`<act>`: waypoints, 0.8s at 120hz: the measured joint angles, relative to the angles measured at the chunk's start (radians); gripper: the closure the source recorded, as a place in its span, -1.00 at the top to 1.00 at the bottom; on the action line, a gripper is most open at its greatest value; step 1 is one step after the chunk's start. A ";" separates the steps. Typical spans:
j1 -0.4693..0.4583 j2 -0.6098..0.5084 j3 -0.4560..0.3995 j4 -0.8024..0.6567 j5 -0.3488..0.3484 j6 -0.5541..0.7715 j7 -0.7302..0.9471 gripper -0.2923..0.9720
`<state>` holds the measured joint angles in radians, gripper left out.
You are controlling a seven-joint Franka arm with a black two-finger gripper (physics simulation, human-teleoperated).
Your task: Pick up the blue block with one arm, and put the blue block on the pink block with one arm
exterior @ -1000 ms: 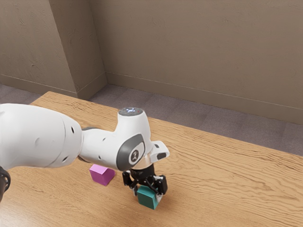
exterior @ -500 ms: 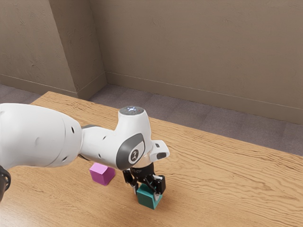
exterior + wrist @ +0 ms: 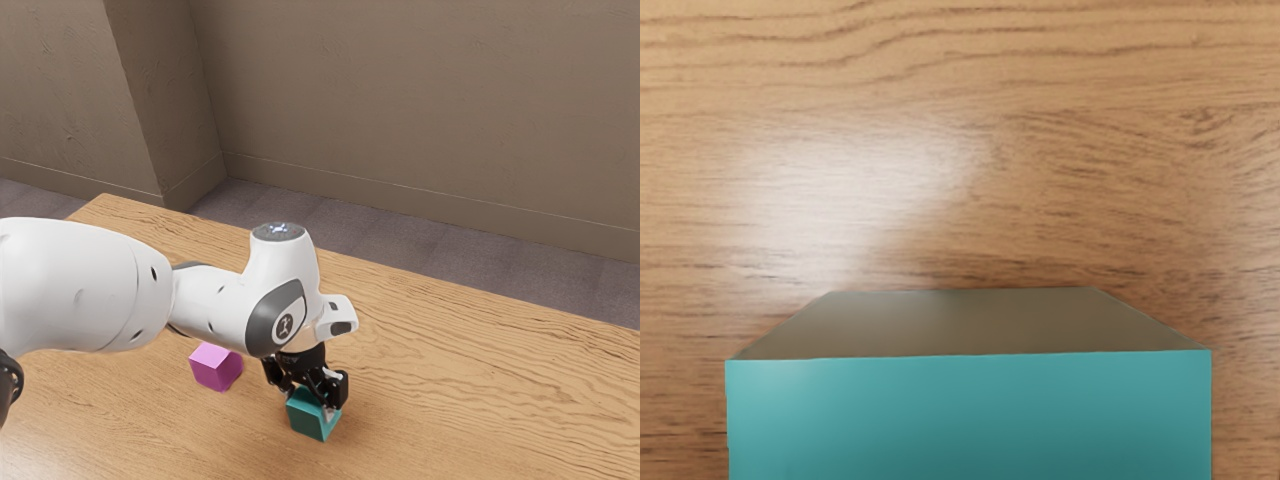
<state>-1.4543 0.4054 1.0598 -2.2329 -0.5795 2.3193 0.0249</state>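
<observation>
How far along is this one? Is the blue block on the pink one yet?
Not yet. Done: the end effector is at the blue block, fingers closed on it from two sides. In hand: the grasp. The block looks at or barely above the table, and I cannot tell whether it is lifted. Left: carrying it to the pink block, which sits bare toward the exterior view's left, and setting it on top.

The gripper [image 3: 310,390] closed: its 3 o'clock finger slid toward 9 o'clock, and both fingers came to clamp the blue block [image 3: 314,420].
</observation>
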 joint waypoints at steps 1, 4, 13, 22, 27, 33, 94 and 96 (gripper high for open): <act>0.000 0.000 0.000 0.000 0.000 0.000 0.001 0.17; 0.000 0.000 -0.001 0.001 0.000 0.000 0.002 0.17; 0.000 0.000 -0.001 0.002 0.001 0.000 0.007 0.15; 0.000 0.000 -0.001 0.002 0.001 0.000 0.011 0.14; 0.000 0.000 -0.001 0.002 0.003 0.000 0.012 0.13; 0.000 0.000 -0.001 0.003 0.006 0.000 0.014 0.12; 0.077 -0.135 0.062 0.048 0.222 -0.068 -0.004 0.07; 0.093 -0.148 0.054 0.049 0.238 -0.072 -0.006 0.07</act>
<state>-1.3613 0.2572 1.1137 -2.1840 -0.3417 2.2471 0.0187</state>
